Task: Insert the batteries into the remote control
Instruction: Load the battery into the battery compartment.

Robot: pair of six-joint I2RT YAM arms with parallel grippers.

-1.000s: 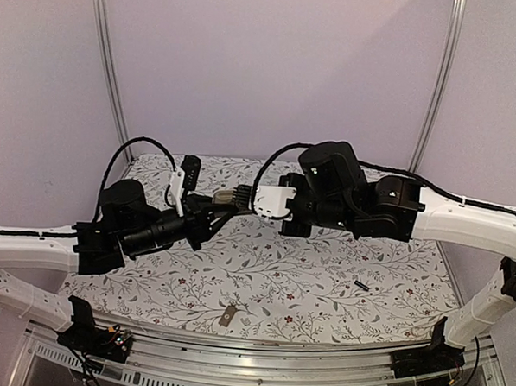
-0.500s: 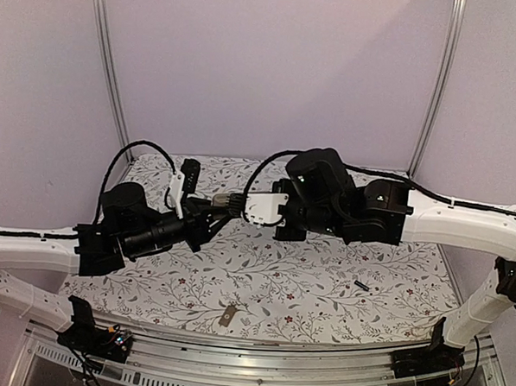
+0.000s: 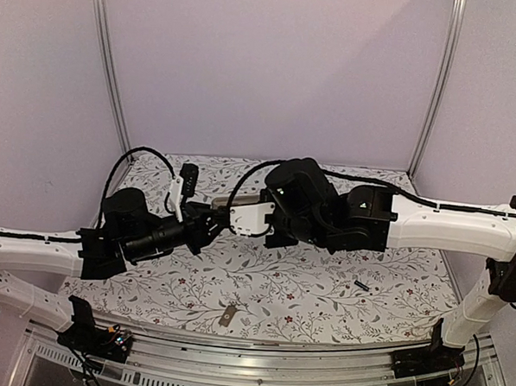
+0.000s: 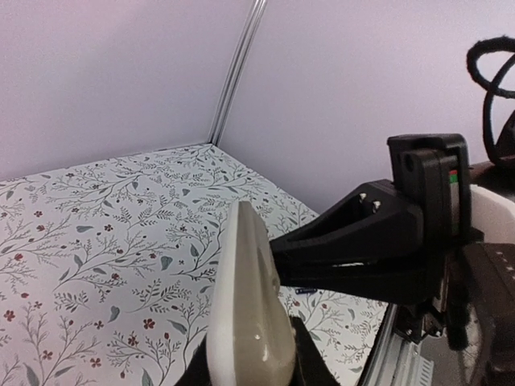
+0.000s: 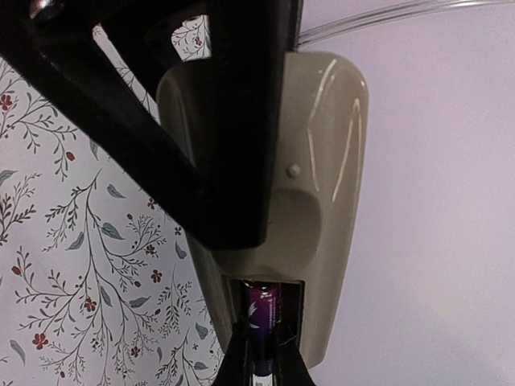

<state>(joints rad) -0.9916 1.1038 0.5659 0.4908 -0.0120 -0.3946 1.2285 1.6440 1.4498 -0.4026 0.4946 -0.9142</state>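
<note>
My left gripper (image 3: pixel 210 216) (image 4: pixel 245 366) is shut on the remote control (image 4: pixel 244 310), holding it in the air with its grey-tan underside (image 5: pixel 334 153) facing my right gripper. The battery compartment (image 5: pixel 291 310) is open. My right gripper (image 3: pixel 237 211) (image 5: pixel 264 366) is shut on a purple battery (image 5: pixel 264 318), whose tip sits inside the left slot of the compartment. The second battery (image 3: pixel 361 287) lies on the table at the right; it also shows small in the left wrist view (image 4: pixel 304 289).
The small grey-tan cover piece (image 3: pixel 226 316) lies on the floral cloth near the front edge. Walls close the back and both sides. A metal rail (image 3: pixel 257 374) runs along the front. A black cable (image 3: pixel 139 152) loops over the left arm.
My right arm has moved left and a little down, bringing its battery up to the remote. The left arm has shifted slightly with the remote.
</note>
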